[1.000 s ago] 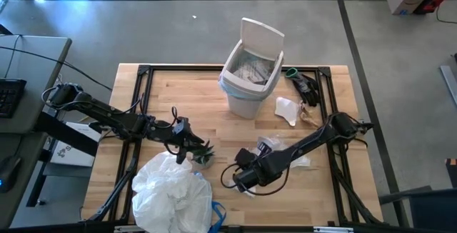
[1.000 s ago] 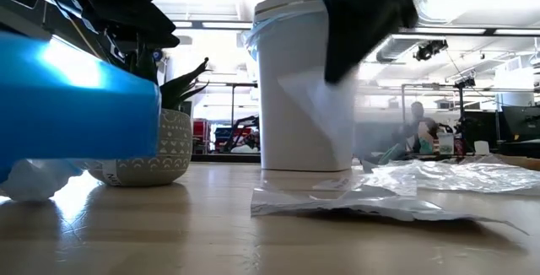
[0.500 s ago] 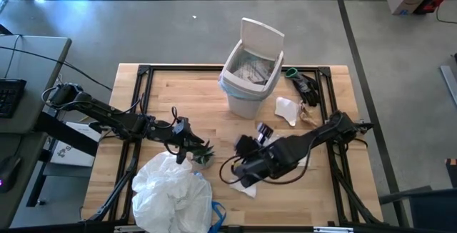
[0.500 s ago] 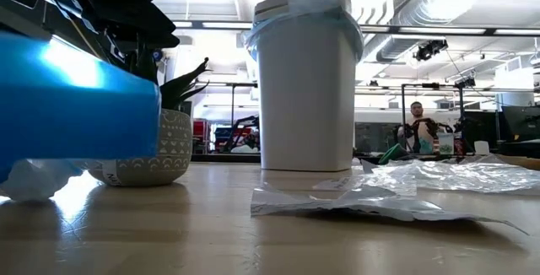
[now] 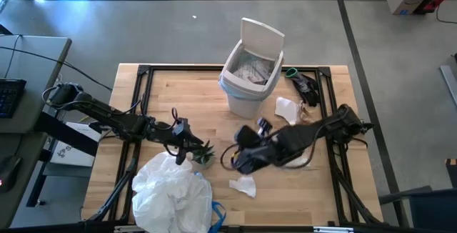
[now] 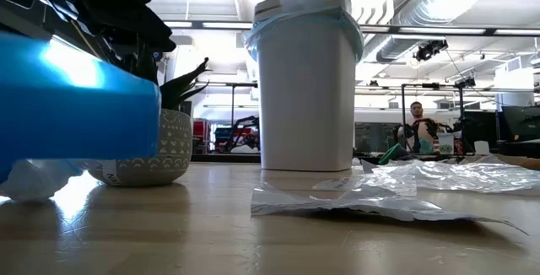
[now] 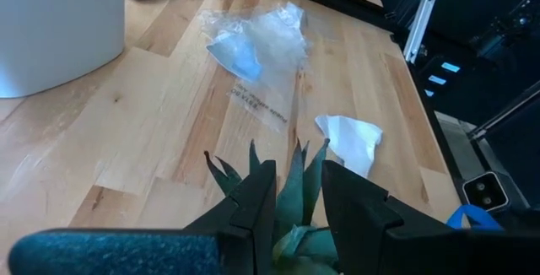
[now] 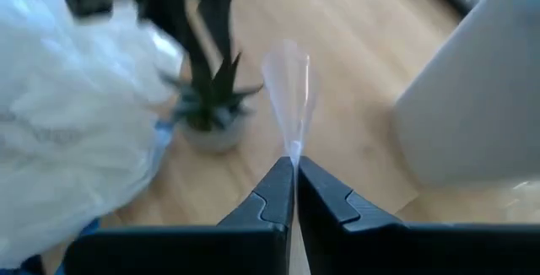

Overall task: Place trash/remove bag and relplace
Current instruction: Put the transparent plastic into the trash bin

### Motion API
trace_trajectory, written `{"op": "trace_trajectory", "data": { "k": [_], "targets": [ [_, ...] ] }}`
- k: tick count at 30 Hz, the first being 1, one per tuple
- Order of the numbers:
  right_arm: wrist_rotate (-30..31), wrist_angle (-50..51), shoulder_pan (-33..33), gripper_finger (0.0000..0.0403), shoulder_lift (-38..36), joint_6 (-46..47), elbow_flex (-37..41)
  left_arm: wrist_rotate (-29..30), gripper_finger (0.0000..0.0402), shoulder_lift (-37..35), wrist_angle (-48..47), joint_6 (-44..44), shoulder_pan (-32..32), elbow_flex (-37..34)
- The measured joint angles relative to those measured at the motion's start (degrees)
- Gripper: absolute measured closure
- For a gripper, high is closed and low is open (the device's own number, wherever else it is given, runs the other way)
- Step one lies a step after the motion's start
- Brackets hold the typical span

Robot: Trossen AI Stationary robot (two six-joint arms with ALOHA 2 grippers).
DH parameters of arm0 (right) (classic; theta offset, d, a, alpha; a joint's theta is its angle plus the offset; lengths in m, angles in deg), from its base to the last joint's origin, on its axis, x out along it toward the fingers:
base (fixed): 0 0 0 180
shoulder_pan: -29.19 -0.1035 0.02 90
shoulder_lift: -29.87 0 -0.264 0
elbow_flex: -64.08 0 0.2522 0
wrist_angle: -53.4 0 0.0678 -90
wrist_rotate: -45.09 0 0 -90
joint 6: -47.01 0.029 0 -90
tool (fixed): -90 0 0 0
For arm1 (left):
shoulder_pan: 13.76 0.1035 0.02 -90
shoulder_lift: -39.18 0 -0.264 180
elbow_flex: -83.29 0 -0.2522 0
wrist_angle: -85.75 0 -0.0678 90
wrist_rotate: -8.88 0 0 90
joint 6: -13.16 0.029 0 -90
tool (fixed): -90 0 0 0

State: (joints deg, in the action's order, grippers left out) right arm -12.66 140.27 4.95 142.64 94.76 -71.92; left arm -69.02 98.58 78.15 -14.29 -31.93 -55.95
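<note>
Left gripper (image 5: 191, 147) reaches low across the table, fingers (image 7: 253, 203) spread around the potted plant (image 5: 203, 154). Blue-edged liner bag (image 5: 171, 194) lies near-left. Right gripper (image 8: 294, 169) sits raised at table centre, fingers pinched on a clear plastic wrapper (image 8: 289, 85). White paper scrap (image 5: 243, 186) lies just nearside; white bin (image 5: 248, 79) stands beyond.

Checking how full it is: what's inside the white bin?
From above, the white bin stands with its lid tipped back, a light-blue bag folded over its rim. Crinkled clear plastic and pale scraps lie inside. Anything beneath that layer is covered.
</note>
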Motion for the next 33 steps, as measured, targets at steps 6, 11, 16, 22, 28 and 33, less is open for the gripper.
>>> {"op": "trace_trajectory", "data": {
  "k": [6, 11, 16, 22, 28, 33],
  "targets": [
    [-3.86, -17.27, -0.79, 0.0403, 0.11, 3.17, 18.18, 0.52, 0.0321, 0.28, 0.44, 0.02, -0.22, -0.04],
    [-6.87, -34.61, 0.52, 0.0403, 0.15, 2.51, 31.91, 0.36, 0.0321, 0.28, 0.51, -0.62, -0.24, -0.04],
    [-5.96, -36.82, 1.93, 0.0403, 0.17, 4.93, 39.31, 0.19, 0.0321, 0.28, 0.44, -1.29, -0.48, -0.04],
    [-6.13, -39.65, 2.13, 0.0403, 0.17, 2.88, 39.88, 0.28, 0.0321, 0.28, -0.27, -1.41, -0.76, -0.04],
    [-8.95, -39.53, 2.96, 0.0402, 0.17, 2.78, 39.88, 0.66, 0.0321, 0.28, -0.2, -0.97, -0.19, -0.04],
    [-9.33, -39.54, 2.87, 0.0386, 0.17, 2.16, 39.88, 0.69, 0.0321, 0.28, -0.23, -0.99, -0.22, -0.04]
  ]
}}
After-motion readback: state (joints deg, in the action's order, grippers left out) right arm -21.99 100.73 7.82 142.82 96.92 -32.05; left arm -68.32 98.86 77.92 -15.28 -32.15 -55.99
